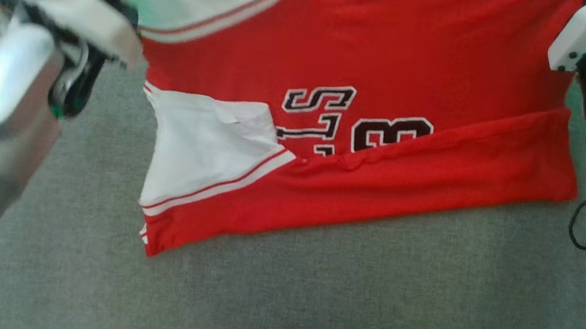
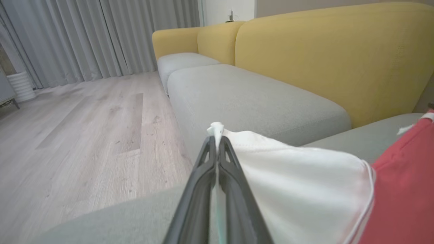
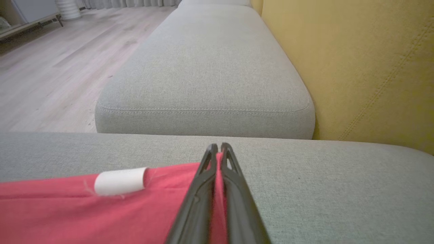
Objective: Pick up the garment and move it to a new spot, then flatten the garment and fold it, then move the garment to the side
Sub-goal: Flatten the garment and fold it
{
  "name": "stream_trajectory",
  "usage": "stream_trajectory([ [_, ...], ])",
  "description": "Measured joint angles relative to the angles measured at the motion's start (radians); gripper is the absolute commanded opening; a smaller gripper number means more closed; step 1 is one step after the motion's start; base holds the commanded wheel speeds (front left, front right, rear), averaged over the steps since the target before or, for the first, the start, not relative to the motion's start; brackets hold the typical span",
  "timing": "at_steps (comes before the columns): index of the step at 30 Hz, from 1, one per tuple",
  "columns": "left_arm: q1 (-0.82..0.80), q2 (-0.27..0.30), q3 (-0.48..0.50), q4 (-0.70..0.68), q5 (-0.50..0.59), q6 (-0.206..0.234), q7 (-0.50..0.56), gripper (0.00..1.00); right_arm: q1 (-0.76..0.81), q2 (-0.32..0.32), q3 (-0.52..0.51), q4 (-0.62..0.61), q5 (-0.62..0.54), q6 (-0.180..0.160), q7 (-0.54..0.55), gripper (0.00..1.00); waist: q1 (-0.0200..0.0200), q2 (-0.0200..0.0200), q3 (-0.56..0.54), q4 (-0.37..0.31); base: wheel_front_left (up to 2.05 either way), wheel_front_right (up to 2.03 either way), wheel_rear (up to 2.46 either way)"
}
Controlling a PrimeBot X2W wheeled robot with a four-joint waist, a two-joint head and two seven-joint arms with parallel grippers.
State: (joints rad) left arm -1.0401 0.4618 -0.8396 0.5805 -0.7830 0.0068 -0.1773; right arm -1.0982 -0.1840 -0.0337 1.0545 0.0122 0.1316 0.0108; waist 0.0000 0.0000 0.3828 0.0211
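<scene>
**Red-and-white jersey garment (image 1: 393,60) pinched at both ends**

Head view: you see it lying partly folded on the grey fabric sofa cushion (image 1: 309,310), its lower hem doubled up over the number; left wrist view: your left gripper (image 2: 216,139) is clamped tight on a white corner; right wrist view: your right gripper (image 3: 218,147) is clamped on the red edge; either thin pinch may slip if you pull unevenly, skewing the fold.

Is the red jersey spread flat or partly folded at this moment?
Partly folded: a red band of the jersey lies doubled over the black numerals, hiding their lower halves, on the grey cushion.
</scene>
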Motion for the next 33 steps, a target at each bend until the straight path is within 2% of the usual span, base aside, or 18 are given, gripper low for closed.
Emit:
stream_trajectory([
  [8, -0.161, -0.08, 0.005, 0.188, 0.072, -0.029, -0.066, 0.0, -0.036, -0.012, 0.036, 0.004, 0.098, 0.0, -0.063, 0.0, 0.0, 0.0, 0.005, -0.01, 0.0, 0.0, 0.0],
  [14, -0.142, -0.111, 0.006, 0.247, 0.099, -0.071, -0.075, 0.0, -0.023, -0.016, 0.109, 0.024, 0.16, 0.0, -0.069, 0.0, 0.0, 0.0, -0.021, 0.002, 0.0, 0.0, 0.0],
  [23, 0.064, -0.085, -0.005, 0.191, 0.124, -0.104, -0.077, 0.0, 0.142, -0.065, 0.223, 0.007, 0.301, 0.0, -0.054, 0.0, -0.0001, 0.0, -0.092, 0.03, 0.0, 0.0, 0.0],
  [33, 0.279, -0.035, -0.093, 0.089, 0.114, -0.113, -0.012, 0.0, 0.349, -0.154, 0.364, -0.105, 0.466, 0.0, 0.108, 0.0, -0.0002, 0.0, -0.181, 0.043, 0.0, 0.0, 0.0],
])
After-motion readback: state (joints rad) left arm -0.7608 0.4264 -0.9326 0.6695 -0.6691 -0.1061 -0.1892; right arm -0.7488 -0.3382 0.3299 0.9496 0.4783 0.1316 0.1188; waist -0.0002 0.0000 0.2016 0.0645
